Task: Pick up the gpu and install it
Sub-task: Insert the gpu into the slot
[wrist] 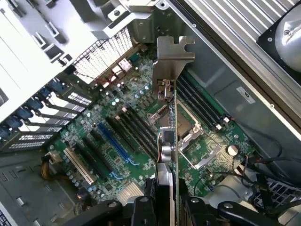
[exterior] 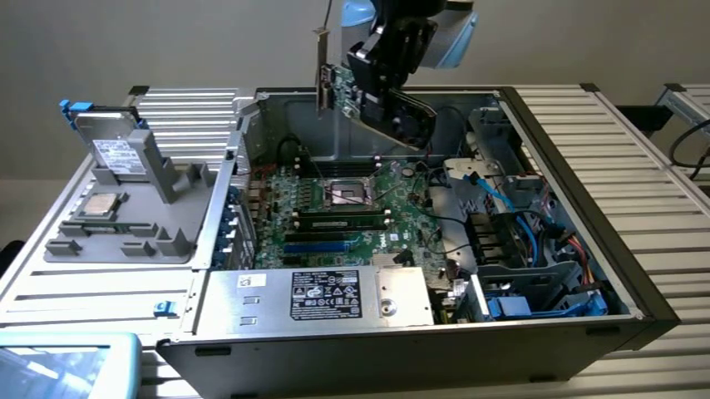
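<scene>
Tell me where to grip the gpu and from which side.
Grip the gpu across its two flat faces, near the edge turned away from the motherboard, coming from above, as the gripper holds it. The card is thin and hangs edge-down, so its faces suit a pinch, and the silver bracket and lower edge stay free.

Arm (exterior: 401, 25) raised, jaws downward, clamped.
</scene>
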`<action>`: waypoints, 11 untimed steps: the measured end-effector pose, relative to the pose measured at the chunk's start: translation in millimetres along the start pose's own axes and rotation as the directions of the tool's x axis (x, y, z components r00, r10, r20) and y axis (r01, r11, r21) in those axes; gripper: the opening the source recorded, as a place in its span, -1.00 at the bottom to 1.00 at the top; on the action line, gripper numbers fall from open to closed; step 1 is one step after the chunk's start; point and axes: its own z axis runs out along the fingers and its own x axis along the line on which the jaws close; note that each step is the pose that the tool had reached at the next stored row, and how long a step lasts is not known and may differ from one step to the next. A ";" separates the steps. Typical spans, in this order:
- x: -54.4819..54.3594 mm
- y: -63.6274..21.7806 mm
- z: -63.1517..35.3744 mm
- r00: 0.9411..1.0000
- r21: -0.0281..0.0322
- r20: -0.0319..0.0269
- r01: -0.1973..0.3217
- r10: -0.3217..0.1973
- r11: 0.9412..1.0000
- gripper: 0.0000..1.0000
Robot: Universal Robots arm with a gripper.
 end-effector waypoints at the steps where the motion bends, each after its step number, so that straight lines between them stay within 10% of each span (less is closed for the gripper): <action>1: 0.0 0.0 0.2 1.000 0.001 -0.002 0.019 -0.019 1.000 -0.43; 11: -0.1 -0.3 2.8 0.980 0.004 -0.021 0.199 -0.199 0.980 -0.43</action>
